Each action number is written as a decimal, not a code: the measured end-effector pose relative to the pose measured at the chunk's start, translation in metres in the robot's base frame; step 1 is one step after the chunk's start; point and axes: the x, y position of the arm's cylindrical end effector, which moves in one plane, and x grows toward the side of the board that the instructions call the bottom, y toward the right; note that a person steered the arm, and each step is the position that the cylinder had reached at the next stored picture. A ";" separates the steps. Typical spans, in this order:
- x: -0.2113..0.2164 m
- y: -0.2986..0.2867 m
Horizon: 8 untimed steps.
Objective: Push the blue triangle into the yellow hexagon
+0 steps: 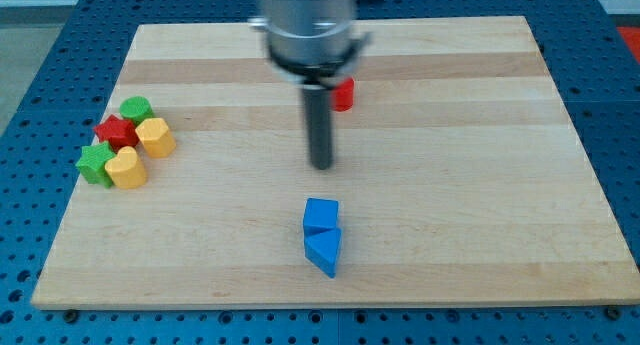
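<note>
We have no pincer, only our tip behind the blue cube. The blue triangle looks light, rigid, slippery on the desk; we'd push its right face toward the yellow hexagon.

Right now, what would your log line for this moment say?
my tip: behind blue cube, apart | blue triangle: touching cube, unpushed | yellow hexagon: far left cluster

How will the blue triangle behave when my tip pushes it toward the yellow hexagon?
The blue triangle sits flat, so it probably slides rather than rolls. Its slanted sides may make it pivot off my tip. The touching blue cube will likely drag along.
</note>
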 end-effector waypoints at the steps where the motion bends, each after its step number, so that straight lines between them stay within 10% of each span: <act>1: 0.033 0.091; 3: 0.142 0.079; 6: 0.142 -0.078; 8: 0.131 -0.056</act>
